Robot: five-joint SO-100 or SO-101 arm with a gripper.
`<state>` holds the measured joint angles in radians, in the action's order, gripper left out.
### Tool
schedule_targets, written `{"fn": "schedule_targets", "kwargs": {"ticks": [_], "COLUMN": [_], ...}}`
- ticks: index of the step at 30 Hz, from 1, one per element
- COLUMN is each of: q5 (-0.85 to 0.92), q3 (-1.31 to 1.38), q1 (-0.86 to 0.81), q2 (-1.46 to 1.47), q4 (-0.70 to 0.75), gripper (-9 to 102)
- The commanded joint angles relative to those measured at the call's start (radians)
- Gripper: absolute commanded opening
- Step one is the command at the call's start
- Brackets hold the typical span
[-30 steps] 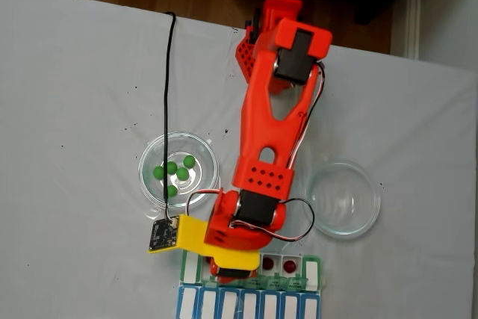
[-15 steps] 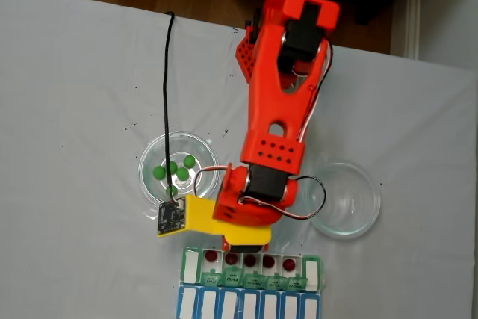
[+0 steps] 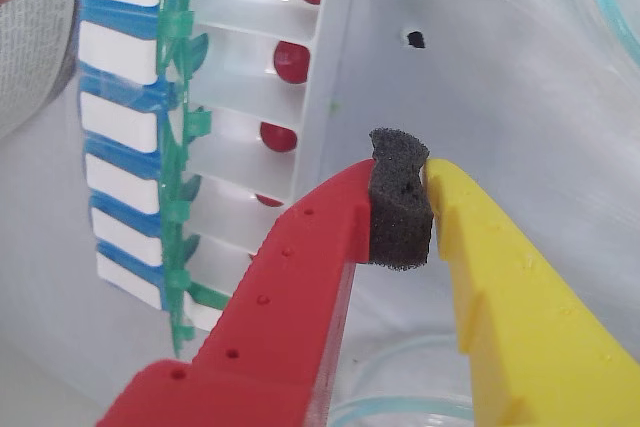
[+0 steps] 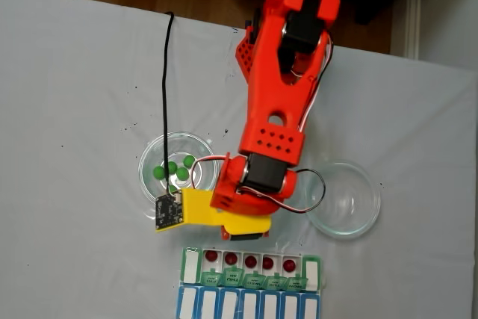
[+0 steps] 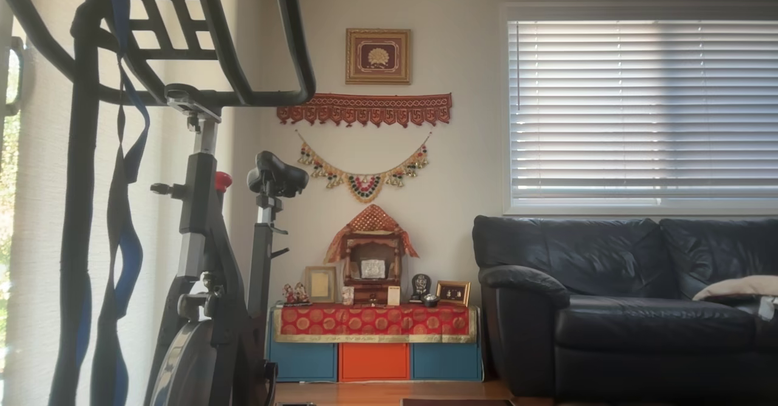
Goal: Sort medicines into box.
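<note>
Foam [image 3: 402, 212] fills the gap between my red and yellow fingers in the wrist view, so my end effector [image 3: 425, 247] is closed with nothing else in it. Left of it lies the box [image 3: 250, 147], red balls [image 3: 291, 62] in its open compartments. Fixed view: the box [image 4: 314, 270] sits at the near tabletop [image 4: 75, 110] edge with five red balls [image 4: 250, 261] in a row; green balls [image 4: 172, 168] rest in the left dish [image 4: 149, 153], and the right dish [image 4: 358, 218] flanks my arm [image 4: 272, 110].
</note>
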<state>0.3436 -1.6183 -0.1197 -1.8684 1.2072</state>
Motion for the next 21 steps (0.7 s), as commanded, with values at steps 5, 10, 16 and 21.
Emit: {"fn": "schedule_targets", "kwargs": {"ticks": [5, 10, 16, 21], "q5": [0.135, 0.232, 0.321, 0.403], "q3": [-0.044, -0.057, 0.046, 0.052], "q1": [-0.058, -0.114, -0.186, -0.259], "q2": [-0.127, -0.218, -0.233, -0.218], "q4": [0.052, 0.152, 0.267, 0.337], "gripper": [2, 2, 1, 3]}}
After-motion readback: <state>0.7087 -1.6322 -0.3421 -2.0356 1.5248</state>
